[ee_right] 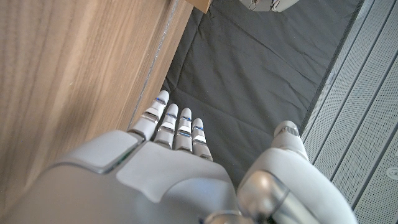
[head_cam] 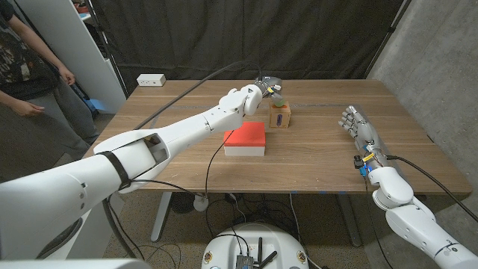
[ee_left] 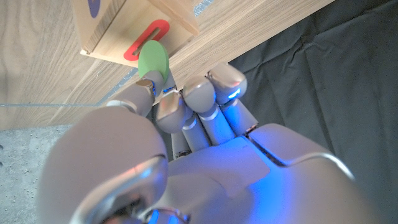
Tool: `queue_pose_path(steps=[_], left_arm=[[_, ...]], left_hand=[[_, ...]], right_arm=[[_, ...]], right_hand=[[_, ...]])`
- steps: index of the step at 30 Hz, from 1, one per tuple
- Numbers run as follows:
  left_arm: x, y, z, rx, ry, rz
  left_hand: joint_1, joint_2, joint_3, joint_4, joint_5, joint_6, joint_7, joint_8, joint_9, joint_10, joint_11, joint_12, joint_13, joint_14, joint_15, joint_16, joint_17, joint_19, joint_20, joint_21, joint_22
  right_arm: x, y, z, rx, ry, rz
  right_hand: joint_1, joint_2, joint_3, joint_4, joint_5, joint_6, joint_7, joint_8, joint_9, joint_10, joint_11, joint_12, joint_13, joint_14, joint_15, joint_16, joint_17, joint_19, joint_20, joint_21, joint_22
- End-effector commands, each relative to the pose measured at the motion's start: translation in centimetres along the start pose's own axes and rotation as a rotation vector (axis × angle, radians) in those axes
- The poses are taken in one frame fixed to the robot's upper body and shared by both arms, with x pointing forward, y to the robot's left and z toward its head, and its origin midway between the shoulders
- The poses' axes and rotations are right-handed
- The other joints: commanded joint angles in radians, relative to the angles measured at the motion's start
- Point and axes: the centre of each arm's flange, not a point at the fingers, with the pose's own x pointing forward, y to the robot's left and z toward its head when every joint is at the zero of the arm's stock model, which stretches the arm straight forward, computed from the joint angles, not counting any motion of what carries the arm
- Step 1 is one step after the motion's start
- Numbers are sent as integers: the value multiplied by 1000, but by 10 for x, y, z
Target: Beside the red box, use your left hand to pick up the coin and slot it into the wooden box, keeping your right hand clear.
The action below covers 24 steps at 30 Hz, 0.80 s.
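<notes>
One green coin (ee_left: 153,59) is pinched by the left hand (ee_left: 180,118) at the wooden box (ee_left: 118,25) slot — seen from the left wrist; the right hand (head_cam: 357,123) is held spread, holding nothing.

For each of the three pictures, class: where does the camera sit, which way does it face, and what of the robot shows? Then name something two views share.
Head view: fixed on the head, looking down over the wooden table, flat red box and both arms.
Left wrist view: along the left hand, pinching a round green coin at the small wooden box.
Right wrist view: along the right hand, past the table edge.
Shared: head and left wrist views show coin and wooden box.
</notes>
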Motion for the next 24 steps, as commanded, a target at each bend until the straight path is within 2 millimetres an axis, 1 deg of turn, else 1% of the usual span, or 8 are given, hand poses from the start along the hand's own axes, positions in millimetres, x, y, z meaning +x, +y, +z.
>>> queue_pose_path(steps=[1, 10, 23, 24], left_arm=[[2, -1, 1, 5, -1, -4], [2, -2, 3, 14, -5, -6], [1, -8, 4, 14, -7, -14], [1, -8, 4, 14, -7, -14]], left_hand=[[13, 2, 0, 0, 6, 88, -7, 31, 19, -5, 4, 0, 4, 0, -1, -2, 0, -4, -58, 5, 2], [15, 2, -1, 0, 6, 89, -6, 28, 19, -4, 1, -4, 0, 1, -1, -2, -3, -4, -59, 5, 2], [15, 1, 0, 1, 6, 91, -7, 26, 18, -5, 1, 0, 7, 2, -2, 1, 0, -4, -58, 5, 2], [15, 1, 0, 1, 6, 91, -7, 25, 18, -3, 1, -6, -2, 2, -2, 1, 1, -5, -58, 6, 3]], right_arm=[[-1, -2, -1, 1, 5, -4], [-2, -3, -2, -1, 3, -4], [-4, -2, 0, -6, 5, -3], [-4, -3, 0, -5, 6, -3]], right_hand=[[14, -1, 4, 4, -3, 8, 35, 0, 3, 8, 0, -4, 4, 6, -3, 5, 3, 10, 3, -1, 2], [14, 0, 4, 4, -3, 8, 35, 0, 3, 9, 0, -4, 4, 7, -2, 5, 2, 9, 3, -1, 2], [14, -1, 3, 4, -3, 9, 34, 1, 3, 8, -1, -5, 4, 8, -2, 5, 2, 11, 3, 0, 2], [14, -1, 3, 4, -3, 9, 34, 1, 3, 8, -1, -4, 4, 8, -1, 5, 2, 11, 3, 0, 2]])
